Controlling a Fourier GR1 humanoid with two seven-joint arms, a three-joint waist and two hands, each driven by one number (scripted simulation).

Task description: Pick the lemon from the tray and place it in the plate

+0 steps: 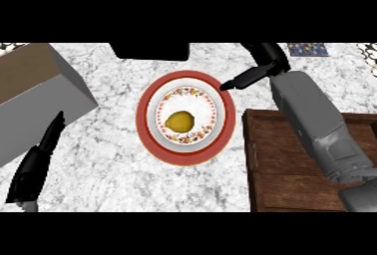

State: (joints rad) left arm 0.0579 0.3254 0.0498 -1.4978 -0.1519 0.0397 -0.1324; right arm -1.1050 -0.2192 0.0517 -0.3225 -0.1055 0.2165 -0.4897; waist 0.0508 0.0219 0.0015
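A yellow lemon lies in the middle of the plate, which is white with a flowered ring and a broad red rim. My right hand hangs past the plate's upper right edge, fingers straight and pointing toward the rim, holding nothing. The grey right forearm runs down over the dark wooden tray at the right. My left hand rests open at the lower left, fingers pointing up.
A grey box with a brown top stands at the left. A black object sits at the counter's far edge above the plate. A small patterned item lies at the top right. The counter is white marble.
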